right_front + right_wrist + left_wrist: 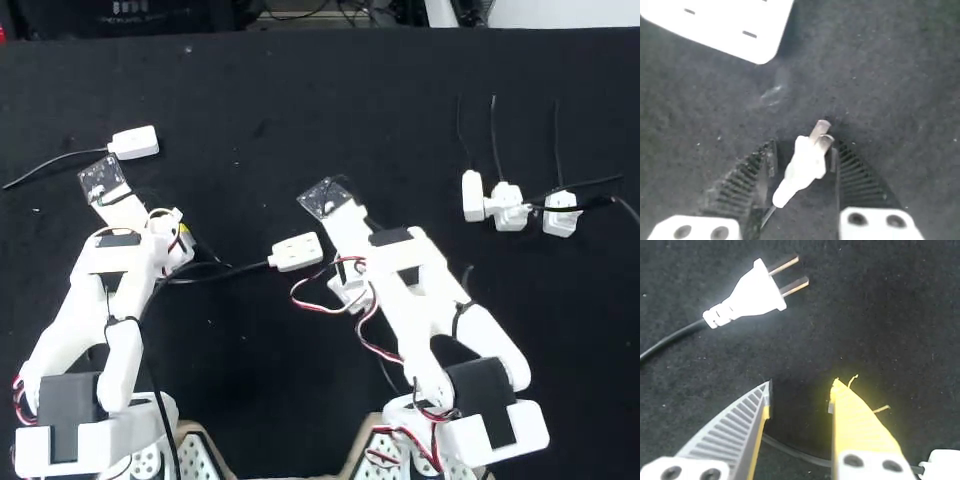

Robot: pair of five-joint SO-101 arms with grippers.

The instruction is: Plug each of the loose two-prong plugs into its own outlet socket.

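My right gripper is part open and closing, with a small white plug lying between its ribbed fingers. The prongs point ahead and are canted slightly. The outlet block lies ahead of the fingertips and off to one side, apart from the prongs. To seat the plug well I'd square the wrist first so both blades line up with the two slots, then go in straight and low, pushing slowly. The block is light, glossy plastic with rounded corners, sitting on felt-like black cloth, so I expect it to skate away rather than take the push. The plug body is smooth and tapered, and it may swivel in the grip if one blade catches. My left gripper stands wide and empty, one finger grey and ribbed, the other yellow. A loose plug lies flat just ahead of it, its bright flat blades pointing away and its black cord trailing off sideways.
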